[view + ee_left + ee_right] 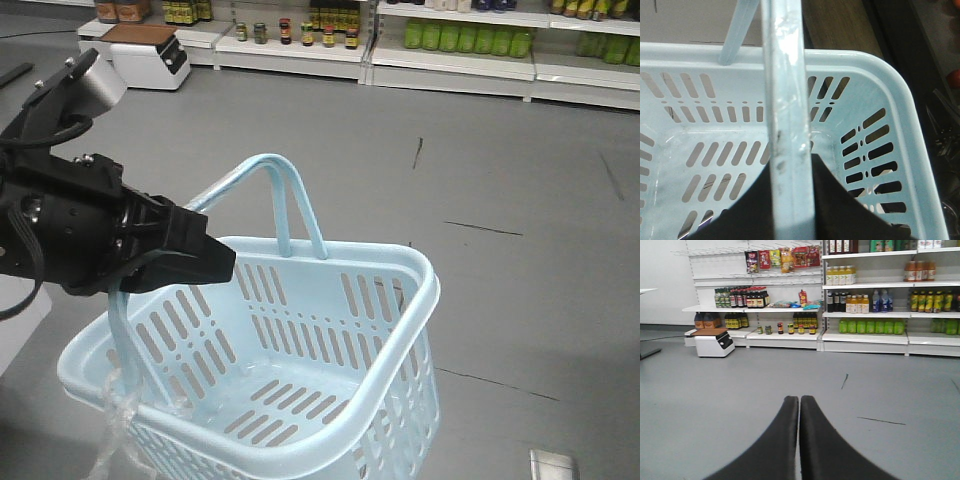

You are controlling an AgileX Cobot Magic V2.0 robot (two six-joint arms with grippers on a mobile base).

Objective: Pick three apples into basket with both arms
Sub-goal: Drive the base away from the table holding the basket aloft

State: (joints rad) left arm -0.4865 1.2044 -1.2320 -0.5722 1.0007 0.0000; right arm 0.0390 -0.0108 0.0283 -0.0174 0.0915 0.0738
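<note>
Left pincer point(215, 260) pinches both handles point(787, 100) of the basket point(400, 330), held over the floor w/ nothing inside; right pincer point(799, 400) is pressed together & empty, no apples visible, so we judge all 3 picks remain.

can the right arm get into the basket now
Probably: the basket is open-topped and empty, the left gripper holding both handles; but the right gripper faces the shelves, jaws shut.
</note>
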